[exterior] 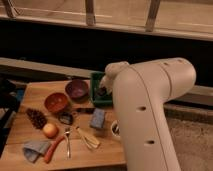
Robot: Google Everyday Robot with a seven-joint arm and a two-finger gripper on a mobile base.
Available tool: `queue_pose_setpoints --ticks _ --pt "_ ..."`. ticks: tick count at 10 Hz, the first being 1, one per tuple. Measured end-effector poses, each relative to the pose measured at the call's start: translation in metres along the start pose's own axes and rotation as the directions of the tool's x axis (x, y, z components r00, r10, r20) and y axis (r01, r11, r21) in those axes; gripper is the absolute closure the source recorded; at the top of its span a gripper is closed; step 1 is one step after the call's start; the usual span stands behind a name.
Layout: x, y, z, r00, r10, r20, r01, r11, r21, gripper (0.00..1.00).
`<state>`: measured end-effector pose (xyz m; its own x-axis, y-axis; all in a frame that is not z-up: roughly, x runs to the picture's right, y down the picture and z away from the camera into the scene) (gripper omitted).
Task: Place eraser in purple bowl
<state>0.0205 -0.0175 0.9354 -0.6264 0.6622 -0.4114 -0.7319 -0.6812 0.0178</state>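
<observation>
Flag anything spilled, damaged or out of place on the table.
Nothing stands out: the purple bowl and orange bowl sit upright, and nothing looks spilled. The tool hangs by the green bin, right of the bowls.

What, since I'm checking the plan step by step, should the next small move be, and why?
Probably move the green bin by its edge. The gripper holds the green bin beside the purple bowl, while the eraser appears to lie on the table near the orange-red bowl, not yet picked up.
</observation>
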Motion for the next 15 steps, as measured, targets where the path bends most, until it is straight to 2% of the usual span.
queue_pose_setpoints --ticks 3,5,6,7,9,11,12,13,14,15 --pt "-0.020 0.021 -0.037 0.999 -0.016 0.051 0.020 0.997 -0.081 1.00" --pt "-0.020 0.045 -0.061 0.996 -0.056 0.062 0.065 0.987 -0.147 1.00" --pt "-0.013 0.062 -0.070 0.995 -0.081 0.054 0.090 0.977 -0.196 1.00" --pt "-0.005 0.076 -0.074 0.994 -0.102 0.041 0.109 0.965 -0.239 1.00" --pt "0.018 0.105 -0.071 0.989 -0.145 0.002 0.139 0.945 -0.295 1.00" --pt "0.048 0.130 -0.063 0.980 -0.192 -0.053 0.163 0.926 -0.341 1.00" --pt "0.070 0.142 -0.060 0.970 -0.224 -0.089 0.178 0.913 -0.366 1.00" --pt "0.086 0.149 -0.058 0.962 -0.248 -0.113 0.188 0.905 -0.382 0.96" --pt "0.101 0.154 -0.055 0.951 -0.276 -0.138 0.202 0.896 -0.395 0.86" --pt "0.110 0.155 -0.052 0.944 -0.293 -0.151 0.214 0.894 -0.393 0.76"
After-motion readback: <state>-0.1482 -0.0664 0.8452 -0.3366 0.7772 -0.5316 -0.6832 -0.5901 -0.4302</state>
